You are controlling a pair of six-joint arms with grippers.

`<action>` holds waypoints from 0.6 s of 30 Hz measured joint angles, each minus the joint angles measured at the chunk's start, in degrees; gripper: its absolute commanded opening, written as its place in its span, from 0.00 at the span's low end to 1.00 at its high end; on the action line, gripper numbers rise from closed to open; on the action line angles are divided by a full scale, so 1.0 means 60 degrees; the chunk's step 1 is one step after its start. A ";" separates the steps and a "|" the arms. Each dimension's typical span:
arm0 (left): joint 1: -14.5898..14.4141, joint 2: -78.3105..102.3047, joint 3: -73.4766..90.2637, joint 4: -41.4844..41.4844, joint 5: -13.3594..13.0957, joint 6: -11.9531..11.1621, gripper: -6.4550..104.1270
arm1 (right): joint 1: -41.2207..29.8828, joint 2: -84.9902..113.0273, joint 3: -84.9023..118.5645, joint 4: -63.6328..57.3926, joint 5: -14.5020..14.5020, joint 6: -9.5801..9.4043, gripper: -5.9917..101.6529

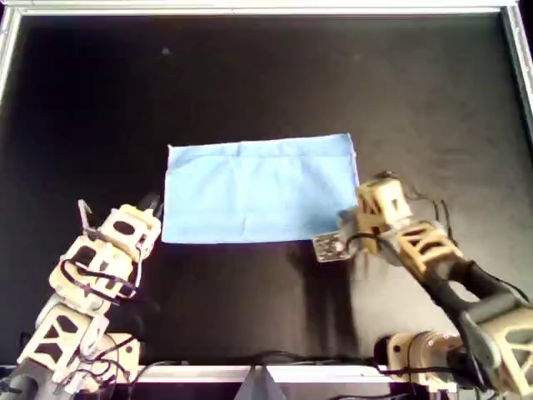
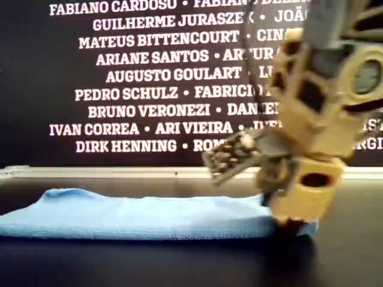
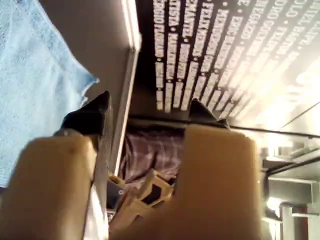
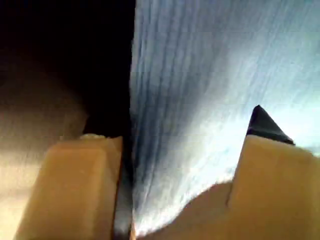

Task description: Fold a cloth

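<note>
The cloth (image 1: 258, 190) is light sky-blue and lies flat as a wide rectangle in the middle of the black table. It also shows in the exterior view (image 2: 137, 215). My second gripper (image 1: 354, 218) is down at the cloth's near corner on the overhead view's right. Its jaws stand wide apart, with the cloth's edge (image 4: 210, 100) between them in the second wrist view, where the gripper (image 4: 185, 125) is seen close up. My first gripper (image 1: 152, 208) is open and empty just off the near corner on the overhead view's left, apart from the cloth (image 3: 30, 85).
A metal rim (image 1: 250, 8) frames the black table (image 1: 250, 75). A dark wall with white names (image 2: 149, 78) stands behind the far edge. Both arm bases and their cables (image 1: 416, 358) sit along the near edge.
</note>
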 measured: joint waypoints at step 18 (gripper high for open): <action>0.0381 0.0000 0.0000 0.0000 0.0000 0.0000 0.56 | 0.0073 -0.0073 -0.0381 0.0000 0.0000 0.0000 0.07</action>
